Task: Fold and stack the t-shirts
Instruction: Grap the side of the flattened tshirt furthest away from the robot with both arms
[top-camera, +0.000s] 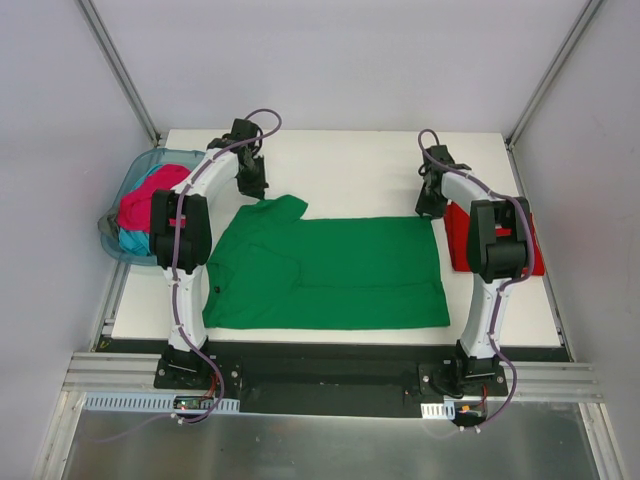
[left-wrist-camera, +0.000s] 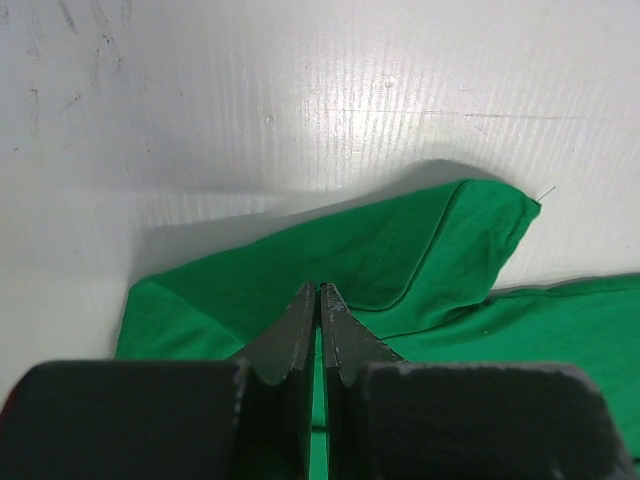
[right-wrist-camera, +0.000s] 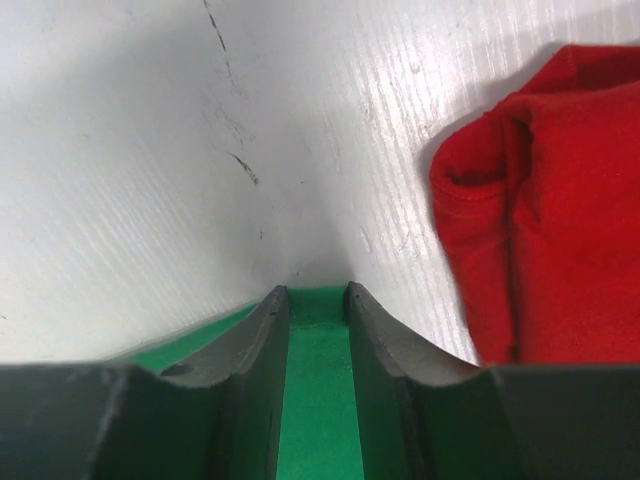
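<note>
A bright green t-shirt (top-camera: 330, 270) lies spread flat across the white table (top-camera: 350, 165). My left gripper (top-camera: 250, 185) is at its far left sleeve. In the left wrist view the jaws (left-wrist-camera: 319, 290) are pressed together on a raised fold of the green cloth (left-wrist-camera: 400, 250). My right gripper (top-camera: 430, 208) is at the shirt's far right corner. Its jaws (right-wrist-camera: 317, 292) stand a little apart, with the green corner (right-wrist-camera: 315, 380) between them. A folded red t-shirt (top-camera: 458, 240) lies just right of that corner, partly hidden by the right arm, and shows in the right wrist view (right-wrist-camera: 560, 200).
A translucent basket (top-camera: 150, 160) at the table's far left holds a pink shirt (top-camera: 150, 195) and a teal one (top-camera: 135, 240). Grey walls enclose the table on the left, right and back.
</note>
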